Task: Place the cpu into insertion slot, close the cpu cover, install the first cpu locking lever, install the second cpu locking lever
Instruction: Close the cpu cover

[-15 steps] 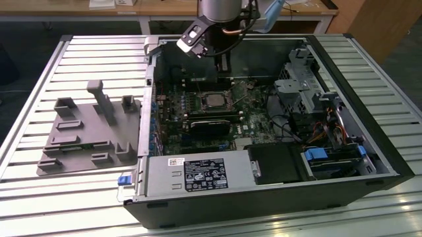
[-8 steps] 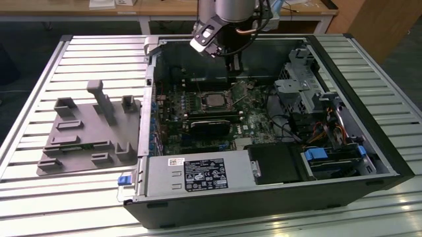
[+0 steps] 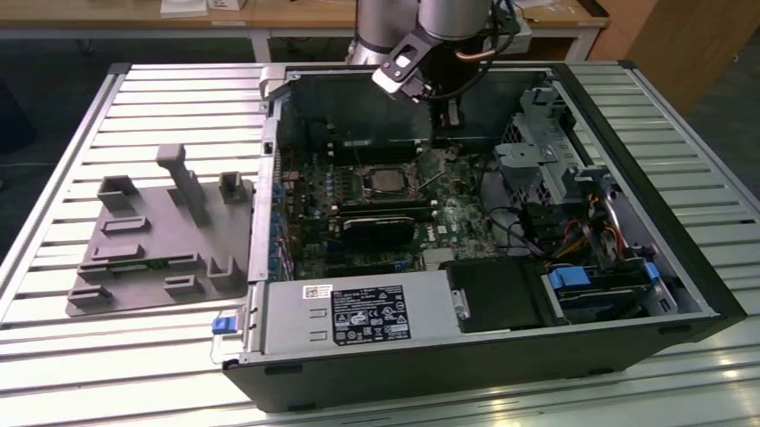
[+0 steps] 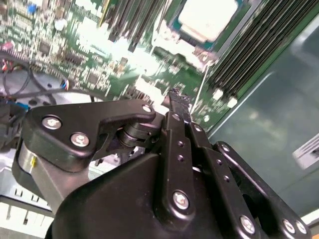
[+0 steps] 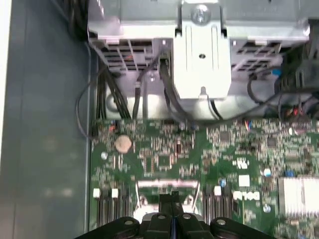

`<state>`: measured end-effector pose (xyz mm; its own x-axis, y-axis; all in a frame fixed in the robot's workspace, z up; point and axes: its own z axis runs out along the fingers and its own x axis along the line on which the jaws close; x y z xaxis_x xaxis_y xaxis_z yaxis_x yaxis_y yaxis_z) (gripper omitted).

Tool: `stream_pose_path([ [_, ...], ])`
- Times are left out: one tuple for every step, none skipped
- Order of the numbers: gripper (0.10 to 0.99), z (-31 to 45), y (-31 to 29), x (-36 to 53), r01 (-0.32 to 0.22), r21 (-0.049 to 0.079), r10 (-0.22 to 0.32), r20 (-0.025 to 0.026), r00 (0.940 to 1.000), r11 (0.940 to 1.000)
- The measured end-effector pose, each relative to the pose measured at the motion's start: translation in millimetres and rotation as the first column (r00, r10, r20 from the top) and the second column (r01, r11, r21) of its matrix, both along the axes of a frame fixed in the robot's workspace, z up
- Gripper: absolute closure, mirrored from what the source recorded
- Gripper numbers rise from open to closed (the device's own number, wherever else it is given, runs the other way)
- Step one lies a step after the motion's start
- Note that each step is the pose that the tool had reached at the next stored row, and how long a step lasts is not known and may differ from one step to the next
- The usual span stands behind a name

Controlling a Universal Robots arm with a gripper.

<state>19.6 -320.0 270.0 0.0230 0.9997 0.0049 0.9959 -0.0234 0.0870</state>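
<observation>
Exterior view: one cpu [image 3: 384, 181] (seated) in one insertion slot [image 3: 359, 170].

No words or numbers can be read here. In the exterior view, a big black sticker [image 3: 370, 316] with tiny white marks and a small white sticker [image 3: 315, 291] sit on the grey metal box [image 3: 430, 311] at the lower middle of the frame. Their print is too small to make out.
</observation>
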Motion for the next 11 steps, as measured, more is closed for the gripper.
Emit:
stream_pose_path([
  [0.984, -0.1, 0.0, 3.3, 0.0, 0.0, 0.0, 0.0001, 1.0, 1.0],
  [0.984, -0.1, 0.0, 6.7, 0.0, 0.0, 0.0, 0.0001, 1.0, 1.0],
  [0.984, -0.1, 0.0, 9.8, 0.0, 0.0, 0.0, 0.0001, 1.0, 1.0],
  [0.984, -0.1, 0.0, 12.7, 0.0, 0.0, 0.0, 0.0001, 1.0, 1.0],
  [0.984, 0.0, 0.0, 15.5, 0.0, 0.0, 0.0, 0.0001, 1.0, 1.0],
  [0.984, 0.0, 0.0, 18.1, 0.0, 0.0, 0.0, 0.0, 1.0, 1.0],
  [0.984, -0.1, 0.0, 20.7, 0.0, 0.0, 0.0, 0.0001, 1.0, 1.0],
  [0.984, -0.2, 0.0, 25.9, 0.0, 0.0, 0.0, -0.0001, 1.0, 1.0],
  [0.984, -0.4, 0.0, 28.2, 0.0, 0.0, 0.0, -0.0004, 1.0, 1.0],
  [0.984, -0.8, 0.0, 29.7, 0.0, 0.0, 0.0, -0.0008, 1.0, 1.0],
  [0.984, -1.4, 0.0, 30.7, 0.0, 0.0, 0.0, -0.0015, 1.0, 1.0],
])
